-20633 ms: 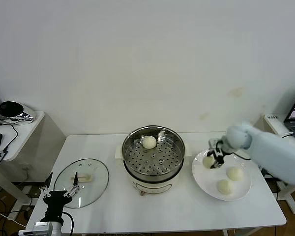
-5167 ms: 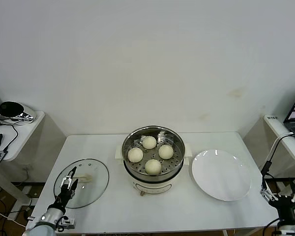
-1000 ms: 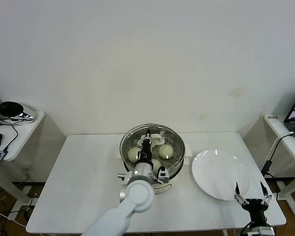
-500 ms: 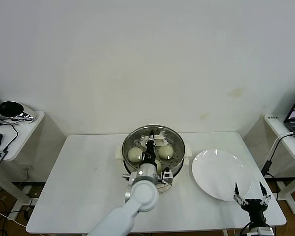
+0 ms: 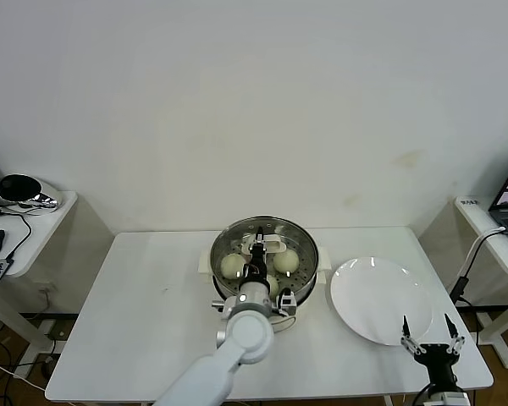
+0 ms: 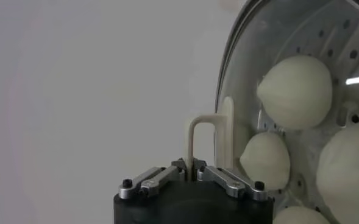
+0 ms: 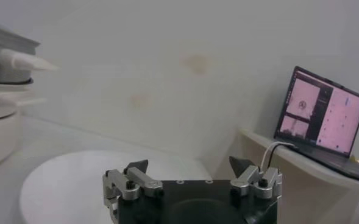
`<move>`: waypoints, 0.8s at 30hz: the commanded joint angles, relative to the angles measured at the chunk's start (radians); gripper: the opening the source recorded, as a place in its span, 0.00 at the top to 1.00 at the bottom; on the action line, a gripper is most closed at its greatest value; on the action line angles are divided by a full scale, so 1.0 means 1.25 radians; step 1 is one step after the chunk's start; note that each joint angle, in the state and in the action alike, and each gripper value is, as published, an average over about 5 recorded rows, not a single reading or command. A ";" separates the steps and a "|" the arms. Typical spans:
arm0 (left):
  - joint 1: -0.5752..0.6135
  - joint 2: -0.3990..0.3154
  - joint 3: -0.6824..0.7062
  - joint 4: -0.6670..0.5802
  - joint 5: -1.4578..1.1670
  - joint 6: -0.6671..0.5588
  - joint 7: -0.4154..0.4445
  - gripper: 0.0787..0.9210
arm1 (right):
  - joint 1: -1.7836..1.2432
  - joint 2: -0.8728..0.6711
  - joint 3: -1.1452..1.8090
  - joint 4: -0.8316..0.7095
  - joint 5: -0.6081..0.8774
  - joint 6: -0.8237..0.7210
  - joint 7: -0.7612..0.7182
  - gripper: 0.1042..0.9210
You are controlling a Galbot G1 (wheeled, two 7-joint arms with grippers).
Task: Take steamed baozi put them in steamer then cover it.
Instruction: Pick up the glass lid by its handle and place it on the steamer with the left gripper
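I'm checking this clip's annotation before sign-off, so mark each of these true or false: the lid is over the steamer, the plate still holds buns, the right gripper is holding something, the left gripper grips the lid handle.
1. The cover sits over the steamer. True.
2. The white plate still holds buns. False: it is bare; the baozi lie inside the steamer under the glass.
3. The right gripper holds something. False: it is open and holds nothing, near the table's front edge by the plate.
4. The left gripper is shut on the cover's handle. True.
5. The cover lies flat on the table left of the steamer. False: it is on the steamer.
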 commanded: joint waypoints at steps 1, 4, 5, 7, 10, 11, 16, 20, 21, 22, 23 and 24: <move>0.005 -0.006 -0.008 0.005 -0.026 0.001 -0.012 0.93 | -0.001 0.001 0.000 0.001 -0.001 0.001 -0.001 0.12; 0.011 -0.004 -0.011 -0.008 -0.040 0.001 -0.025 0.90 | -0.001 0.001 -0.001 0.002 -0.002 0.001 -0.002 0.12; 0.014 -0.003 -0.012 -0.017 -0.043 0.001 -0.030 0.88 | -0.001 0.001 -0.002 0.002 -0.003 0.001 -0.002 0.12; 0.022 0.005 -0.013 -0.045 -0.050 0.002 -0.039 0.81 | -0.002 0.002 -0.002 0.003 -0.003 0.001 -0.002 0.12; 0.045 0.031 -0.014 -0.113 -0.062 0.002 -0.045 0.71 | -0.002 0.002 -0.003 0.005 -0.005 0.001 -0.003 0.12; 0.058 0.044 -0.015 -0.139 -0.069 0.002 -0.049 0.68 | -0.003 0.003 -0.003 0.005 -0.005 0.001 -0.003 0.12; 0.171 0.128 -0.031 -0.301 -0.195 -0.031 -0.103 0.51 | -0.005 0.003 -0.003 0.004 -0.008 0.001 -0.003 0.12; 0.295 0.179 -0.123 -0.425 -0.353 -0.158 -0.216 0.37 | -0.007 0.004 -0.007 0.003 -0.013 0.004 -0.003 0.12; 0.334 0.185 -0.165 -0.452 -0.393 -0.210 -0.248 0.34 | -0.007 0.004 -0.010 0.003 -0.016 0.006 -0.004 0.12; 0.375 0.189 -0.210 -0.475 -0.437 -0.263 -0.274 0.30 | -0.009 0.003 -0.014 0.003 -0.018 0.010 -0.004 0.12; 0.421 0.191 -0.262 -0.491 -0.498 -0.324 -0.298 0.27 | -0.011 0.001 -0.018 0.003 -0.022 0.014 -0.004 0.12; 0.474 0.191 -0.319 -0.502 -0.578 -0.388 -0.321 0.24 | -0.014 -0.003 -0.025 0.003 -0.026 0.021 -0.003 0.12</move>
